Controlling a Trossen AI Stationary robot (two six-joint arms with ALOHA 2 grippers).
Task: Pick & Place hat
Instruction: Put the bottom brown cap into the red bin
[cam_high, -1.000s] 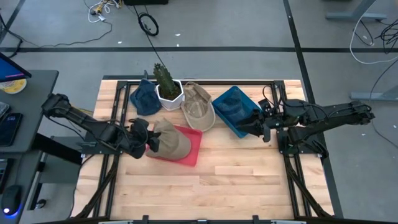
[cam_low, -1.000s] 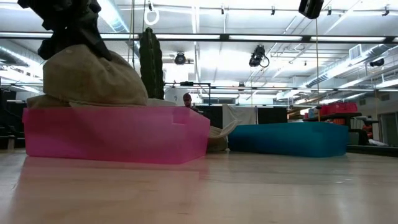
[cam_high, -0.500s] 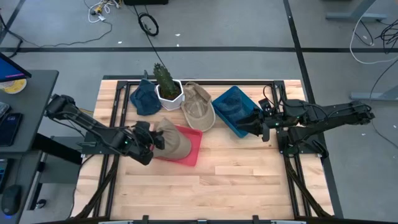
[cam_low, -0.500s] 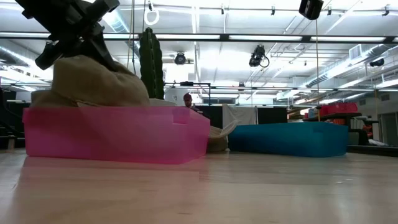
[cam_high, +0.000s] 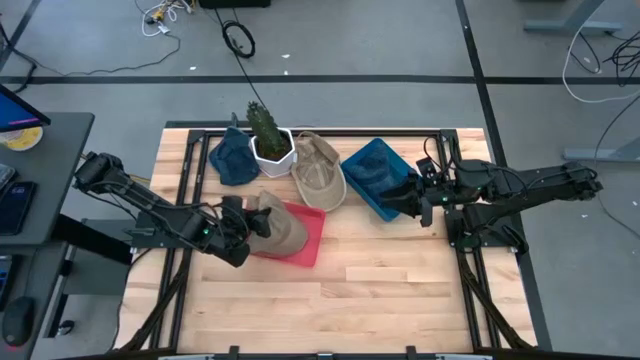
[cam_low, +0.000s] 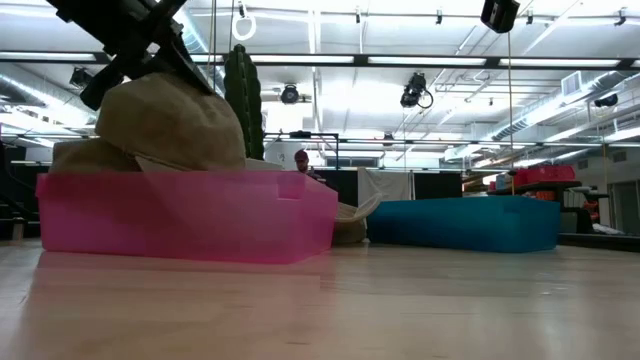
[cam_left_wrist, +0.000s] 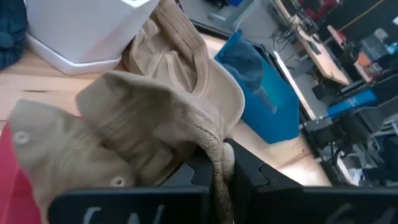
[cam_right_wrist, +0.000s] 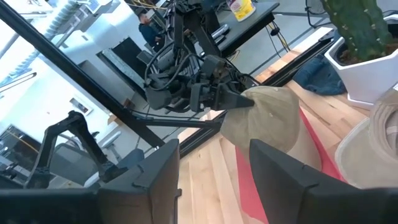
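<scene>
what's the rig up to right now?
The left gripper is shut on a tan hat, holding it over the pink tray. A second tan hat lies beside the potted cactus, and a dark blue hat lies on the cactus's other side. The right gripper waits at the blue tray, fingers open, holding nothing.

My left gripper (cam_high: 247, 226) pinches the crumpled tan cloth hat (cam_high: 279, 227) by its edge, its crown sitting in the shallow pink plastic tray (cam_high: 309, 244).
</scene>
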